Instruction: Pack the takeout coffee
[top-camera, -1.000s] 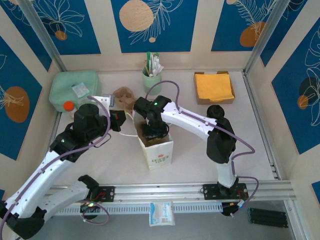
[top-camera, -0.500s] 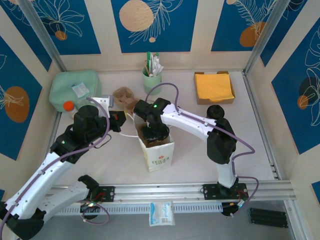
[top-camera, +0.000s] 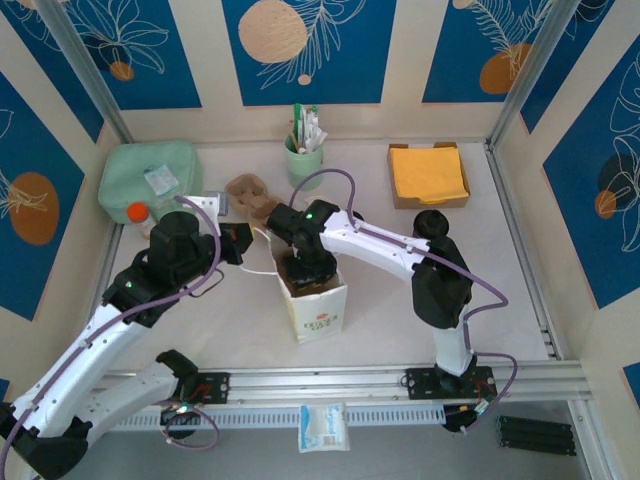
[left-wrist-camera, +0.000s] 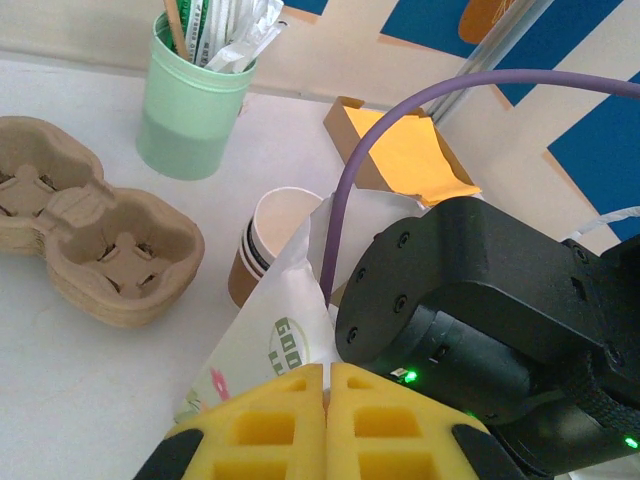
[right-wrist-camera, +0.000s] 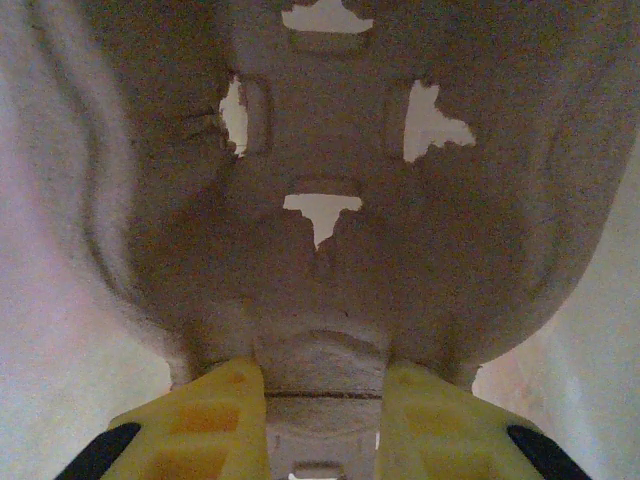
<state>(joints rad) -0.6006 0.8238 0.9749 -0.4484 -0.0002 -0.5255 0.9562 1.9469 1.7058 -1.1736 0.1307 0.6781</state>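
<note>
One brown cup (left-wrist-camera: 275, 235) — open-topped (white inside)

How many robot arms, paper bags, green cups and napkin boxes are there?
Robot arms: 2
White paper bag: 1
Mint-green cup: 1
Box of orange napkins: 1
Total: 5
</note>
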